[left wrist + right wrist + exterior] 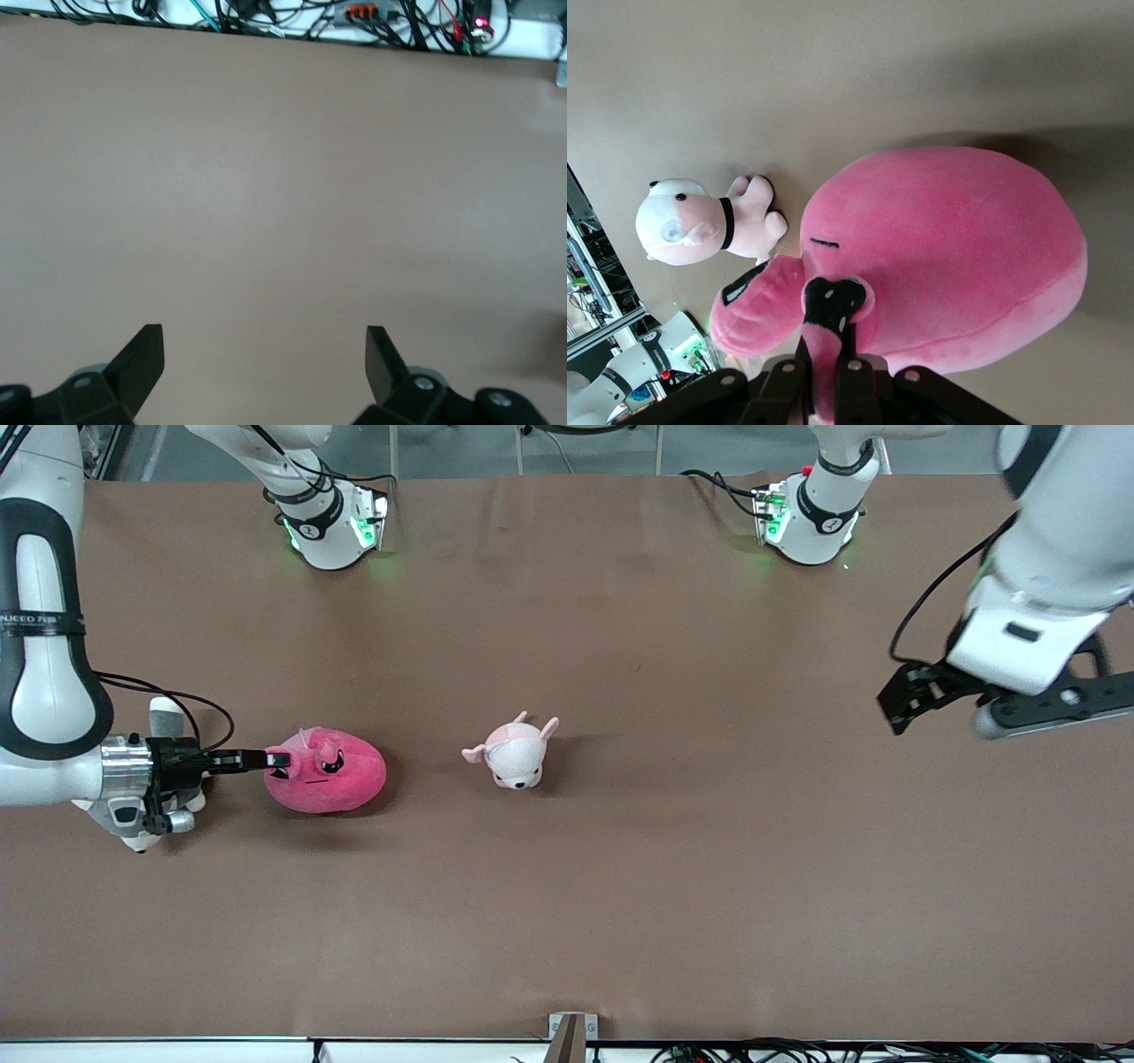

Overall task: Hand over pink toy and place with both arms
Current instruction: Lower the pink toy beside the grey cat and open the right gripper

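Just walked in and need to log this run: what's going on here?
The right gripper is shut on the pink toy, pinching a bit of plush at its face while the toy rests on the table. The small pink-and-white puppy plush lies beside it, toward the left arm's end. The left gripper moves open through the air over that end of the table, holding nothing.

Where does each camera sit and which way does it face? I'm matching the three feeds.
Front view: high across the table, facing both bases; shows both arms, the right gripper shut on the pink toy, the left gripper over bare table.
Left wrist view: looks down at bare table past the open left gripper.
Right wrist view: looks along the right gripper at the pink toy.
Front and right wrist views share the toy and the puppy.
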`<state>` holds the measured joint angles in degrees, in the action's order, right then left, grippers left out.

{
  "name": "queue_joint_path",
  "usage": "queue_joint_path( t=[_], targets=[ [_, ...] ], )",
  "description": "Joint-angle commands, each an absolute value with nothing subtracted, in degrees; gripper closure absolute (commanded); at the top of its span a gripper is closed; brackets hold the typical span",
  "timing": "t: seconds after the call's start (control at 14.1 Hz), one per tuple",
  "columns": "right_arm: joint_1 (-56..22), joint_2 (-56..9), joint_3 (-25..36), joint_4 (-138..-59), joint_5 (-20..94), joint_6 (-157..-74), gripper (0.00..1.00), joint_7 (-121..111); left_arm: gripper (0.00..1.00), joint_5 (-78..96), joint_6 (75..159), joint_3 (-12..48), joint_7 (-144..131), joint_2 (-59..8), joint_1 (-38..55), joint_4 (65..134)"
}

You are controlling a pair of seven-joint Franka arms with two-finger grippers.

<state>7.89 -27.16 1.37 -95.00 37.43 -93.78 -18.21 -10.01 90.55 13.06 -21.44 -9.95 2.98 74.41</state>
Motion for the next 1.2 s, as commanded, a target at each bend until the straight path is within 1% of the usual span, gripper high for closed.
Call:
queue_joint_path(
  t=[0.0,0.14,0.21,0.28,0.35,0.42,0.5,0.71,0.78,0.92,1.13],
  targets=[
    [9.0,-28.3,0.7,-94.7,38.8,-93.5,0.98,-18.9,0.00,-6.9,87.3,13.3,-16.4,-6.8,-0.6,76.0],
    [9.0,-29.3,0.7,-94.7,38.8,-93.6,0.97,-18.9,0.00,-4.0,85.6,12.9,-13.9,-5.3,-2.9,76.6],
    [9.0,-29.3,0.8,-94.8,38.8,-93.6,0.97,-18.9,0.00,-3.6,85.5,11.0,-12.4,-3.9,-2.4,78.2],
    [8.9,-29.4,0.8,-94.7,38.8,-93.6,0.95,-18.9,0.00,-3.2,85.6,8.8,-12.0,-2.5,-1.2,80.4],
    [8.8,-29.4,0.8,-94.7,38.8,-93.4,0.68,-18.3,0.00,-1.9,85.9,7.2,-11.9,-0.6,0.0,82.9],
    [9.0,-29.3,0.8,-94.6,38.8,-93.4,0.09,-18.0,0.00,-0.7,86.0,4.8,-11.7,1.3,0.7,85.2],
    [8.9,-29.2,0.9,-93.7,38.6,-93.4,0.00,-18.0,0.00,-0.1,86.0,3.4,-11.1,2.4,1.9,86.7],
    [8.9,-28.0,1.3,-91.6,37.8,-92.8,0.00,-18.0,0.00,0.0,86.2,2.4,-9.8,5.7,3.2,91.4],
    [8.7,-25.8,1.8,-91.5,37.2,-92.8,0.00,-17.9,0.00,0.0,86.2,1.8,-9.7,6.6,4.1,92.7],
    [8.4,-22.6,1.9,-89.8,30.5,-92.9,0.00,-17.7,0.00,0.1,86.1,1.6,-8.8,7.5,4.7,94.0],
    [8.2,-18.4,1.6,-86.1,20.2,-92.7,0.00,-10.4,0.00,0.1,86.0,1.7,-6.5,7.8,5.2,94.5]
  ],
)
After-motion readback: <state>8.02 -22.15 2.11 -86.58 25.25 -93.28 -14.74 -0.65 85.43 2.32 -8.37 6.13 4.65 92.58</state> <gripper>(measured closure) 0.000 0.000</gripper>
